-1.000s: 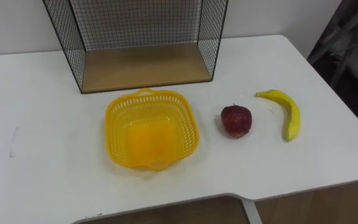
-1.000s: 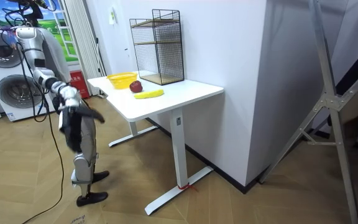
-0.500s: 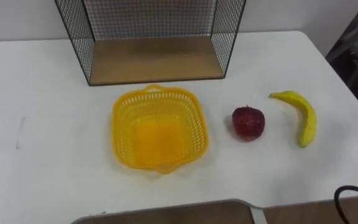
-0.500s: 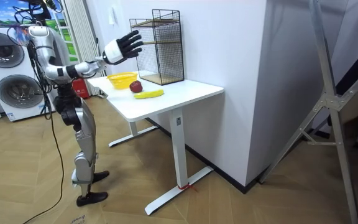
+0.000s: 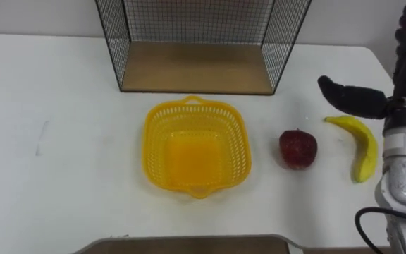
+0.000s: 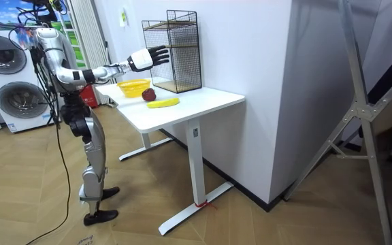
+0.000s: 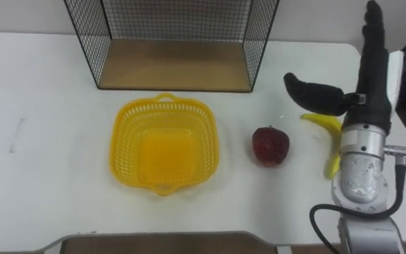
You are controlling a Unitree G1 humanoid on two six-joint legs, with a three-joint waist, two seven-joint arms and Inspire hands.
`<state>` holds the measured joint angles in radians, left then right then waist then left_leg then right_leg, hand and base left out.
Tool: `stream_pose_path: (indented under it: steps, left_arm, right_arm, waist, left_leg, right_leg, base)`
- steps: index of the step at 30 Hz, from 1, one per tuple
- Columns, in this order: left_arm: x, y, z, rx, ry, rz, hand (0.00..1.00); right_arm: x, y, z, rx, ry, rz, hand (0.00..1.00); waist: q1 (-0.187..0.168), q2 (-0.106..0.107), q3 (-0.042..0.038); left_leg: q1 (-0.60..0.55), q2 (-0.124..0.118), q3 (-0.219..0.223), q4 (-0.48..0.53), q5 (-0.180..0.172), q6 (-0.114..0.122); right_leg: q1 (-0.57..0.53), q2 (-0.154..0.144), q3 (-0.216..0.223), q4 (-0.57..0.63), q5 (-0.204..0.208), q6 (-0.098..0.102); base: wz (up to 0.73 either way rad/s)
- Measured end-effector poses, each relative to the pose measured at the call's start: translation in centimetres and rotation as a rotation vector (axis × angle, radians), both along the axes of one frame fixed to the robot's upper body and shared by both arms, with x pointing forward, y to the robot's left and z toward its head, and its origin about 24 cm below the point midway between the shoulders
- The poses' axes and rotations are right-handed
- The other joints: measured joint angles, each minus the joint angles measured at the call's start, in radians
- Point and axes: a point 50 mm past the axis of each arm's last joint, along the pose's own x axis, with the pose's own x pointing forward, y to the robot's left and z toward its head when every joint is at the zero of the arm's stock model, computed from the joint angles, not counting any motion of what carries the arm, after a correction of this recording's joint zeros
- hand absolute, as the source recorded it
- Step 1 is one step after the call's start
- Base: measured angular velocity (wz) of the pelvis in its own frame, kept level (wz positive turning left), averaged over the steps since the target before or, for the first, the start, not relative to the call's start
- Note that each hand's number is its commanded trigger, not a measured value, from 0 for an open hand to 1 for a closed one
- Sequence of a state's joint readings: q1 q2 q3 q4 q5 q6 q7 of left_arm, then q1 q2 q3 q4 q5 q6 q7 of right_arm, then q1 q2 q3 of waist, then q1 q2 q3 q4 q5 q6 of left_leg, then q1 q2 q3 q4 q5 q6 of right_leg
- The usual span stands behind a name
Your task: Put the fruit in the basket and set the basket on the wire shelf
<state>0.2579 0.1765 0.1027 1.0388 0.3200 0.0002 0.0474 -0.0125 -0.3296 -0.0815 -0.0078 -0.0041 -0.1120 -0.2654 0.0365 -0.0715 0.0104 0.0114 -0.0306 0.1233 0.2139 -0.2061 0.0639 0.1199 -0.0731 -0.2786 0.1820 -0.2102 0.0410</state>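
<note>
A yellow plastic basket (image 5: 158, 144) stands empty on the white table (image 5: 62, 155), just in front of the black wire shelf (image 5: 199, 42) with its wooden floor. Right of the basket lies a red apple (image 5: 298, 149), and further right a banana (image 5: 361, 146). My right hand (image 5: 400, 77) hangs open above the banana, fingers straight and thumb pointing left, holding nothing. In the room view I stand at the table's end on the room view's left, with the right hand (image 6: 148, 58) stretched out over the basket (image 6: 134, 88), apple (image 6: 148, 94) and banana (image 6: 163, 103).
The table's front edge runs just below the basket, with its right edge close behind the banana. The shelf (image 6: 174, 51) is a tall two-level cage at the back by the wall. A washing machine (image 6: 5, 75) stands behind me.
My right arm has swung up from my side and out over the table, so the open hand now shows above the banana. The eye view has shifted; fruit and basket lie unmoved.
</note>
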Motion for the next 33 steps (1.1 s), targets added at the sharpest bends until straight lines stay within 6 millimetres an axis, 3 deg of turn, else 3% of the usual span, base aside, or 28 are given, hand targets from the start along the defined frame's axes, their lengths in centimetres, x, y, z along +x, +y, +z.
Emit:
stream_pose_path:
  steps: [8, 13, 17, 33]
  left_arm:
    - [-0.1, -0.1, 0.0, -0.001, 0.006, -0.015, 0.00]
    - [0.1, -0.1, 0.0, 0.003, 0.001, -0.028, 0.00]
    - [-0.1, -0.1, 0.0, 0.002, 0.006, -0.026, 0.00]
    - [-0.4, -0.1, 0.0, 0.005, 0.010, -0.025, 0.00]
  right_arm:
    - [0.1, 0.5, -0.3, -0.005, 0.024, 0.048, 0.00]
    - [0.0, 0.2, -2.2, 0.006, 0.106, 0.052, 0.00]
    - [0.0, 0.0, -2.9, 0.008, 0.145, 0.064, 0.00]
    - [-1.2, -0.5, -5.4, 0.027, 0.266, 0.077, 0.00]
  waist:
    - [-0.002, 0.008, -0.0033]
    - [-0.010, 0.010, -0.0049]
    - [-0.010, 0.020, -0.0122]
    - [-0.004, 0.014, -0.0108]
  left_leg:
    - [0.001, 0.001, -0.002, 0.008, 0.000, 0.000]
    - [-0.007, 0.000, -0.018, 0.010, 0.000, 0.000]
    - [-0.005, -0.001, -0.019, 0.010, 0.000, 0.000]
    - [0.000, -0.001, -0.021, 0.018, 0.000, 0.000]
  right_leg:
    - [0.007, 0.000, -0.004, 0.000, 0.000, 0.000]
    - [0.009, -0.001, -0.027, 0.002, 0.000, 0.000]
    - [0.013, -0.001, -0.027, 0.003, 0.000, 0.000]
    - [0.024, -0.001, -0.030, -0.001, 0.000, 0.000]
  base:
    - [0.00]
    - [0.08]
    - [0.00]
    - [0.00]
